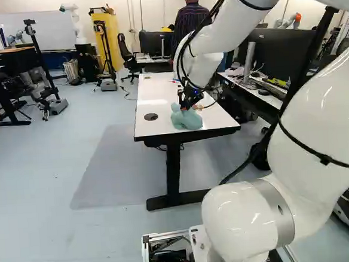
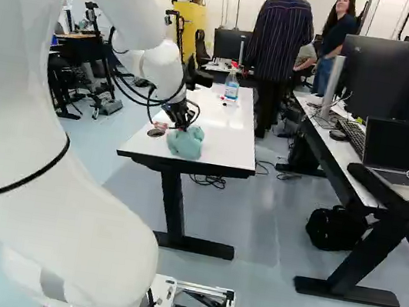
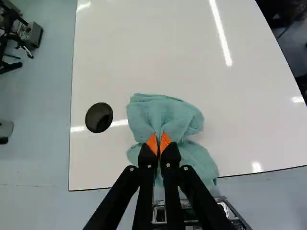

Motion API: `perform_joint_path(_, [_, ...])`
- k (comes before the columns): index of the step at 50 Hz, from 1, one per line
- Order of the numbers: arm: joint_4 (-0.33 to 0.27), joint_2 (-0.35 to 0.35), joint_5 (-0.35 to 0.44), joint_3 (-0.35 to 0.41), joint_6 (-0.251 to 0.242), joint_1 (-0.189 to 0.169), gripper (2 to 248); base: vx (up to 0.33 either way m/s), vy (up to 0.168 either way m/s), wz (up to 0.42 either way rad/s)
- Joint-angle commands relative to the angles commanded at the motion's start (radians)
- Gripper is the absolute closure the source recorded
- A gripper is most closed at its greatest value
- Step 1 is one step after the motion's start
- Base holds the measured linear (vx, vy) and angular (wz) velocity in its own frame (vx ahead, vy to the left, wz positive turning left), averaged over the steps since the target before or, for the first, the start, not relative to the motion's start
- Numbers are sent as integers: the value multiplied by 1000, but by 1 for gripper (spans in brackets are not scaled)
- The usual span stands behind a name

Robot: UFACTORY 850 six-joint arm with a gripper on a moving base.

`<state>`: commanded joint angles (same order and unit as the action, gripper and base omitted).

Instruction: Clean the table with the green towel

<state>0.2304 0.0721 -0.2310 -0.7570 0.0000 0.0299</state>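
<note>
A white wall [image 1: 139,13] closed off the back of the room, above a pale blue-grey floor [image 1: 40,176]. At the left of the left base view a whiteboard [image 1: 39,34] stood near a yellow panel [image 1: 111,36], with a black office chair [image 1: 127,57] just beyond. At the right of the right base view a desk [image 2: 339,151] on black legs bore a large monitor [image 2: 376,79] and an open laptop [image 2: 402,146]; a black bag [image 2: 335,227] lay on the floor beneath.

White table [image 3: 144,57] with towel [image 3: 184,120], bottle [image 2: 231,91]
</note>
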Motion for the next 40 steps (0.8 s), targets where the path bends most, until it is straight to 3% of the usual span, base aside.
perform_joint_path(40, [0,-117,0,-126,0,135,222,0,0,0])
